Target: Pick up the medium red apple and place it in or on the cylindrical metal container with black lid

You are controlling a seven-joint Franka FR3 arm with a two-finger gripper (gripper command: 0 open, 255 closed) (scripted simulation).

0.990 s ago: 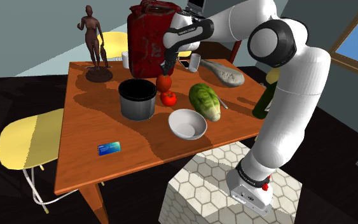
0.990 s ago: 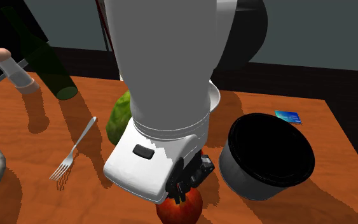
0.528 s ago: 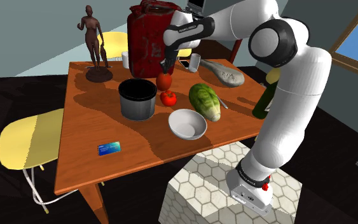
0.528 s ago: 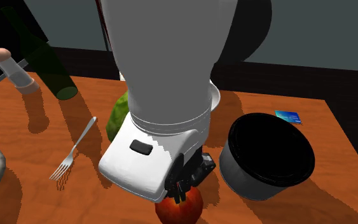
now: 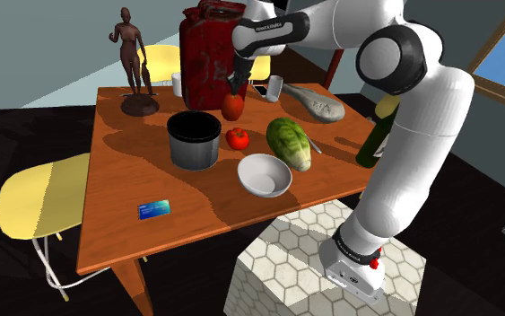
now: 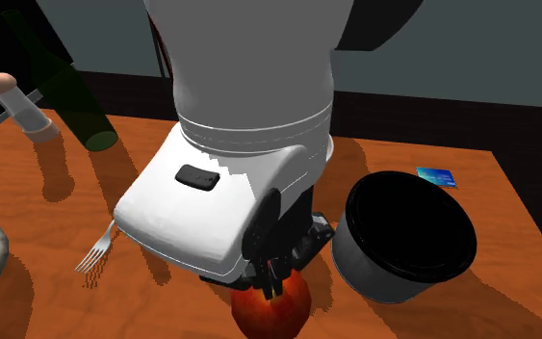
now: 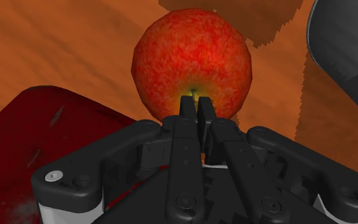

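The red apple (image 7: 192, 60) hangs right under the black gripper (image 7: 195, 105), whose nearly closed fingers pinch its stem, off the wooden table (image 5: 125, 206). The grey cylindrical container (image 5: 194, 139) stands below and beside the gripper, and a red jerry can (image 5: 207, 54) stands close behind it.

- In the second exterior view, the bottom edge cuts off the lower part of the apple (image 6: 271, 310), and the arm's white hand hides the fork (image 6: 93, 255) handle from you.
- In the wrist view, the picture's edge cuts off most of the container (image 7: 346, 44).
- The apple's stem shows at the fingertips there.
- In the shoulder view, the arm half hides the bottle (image 5: 373, 135).
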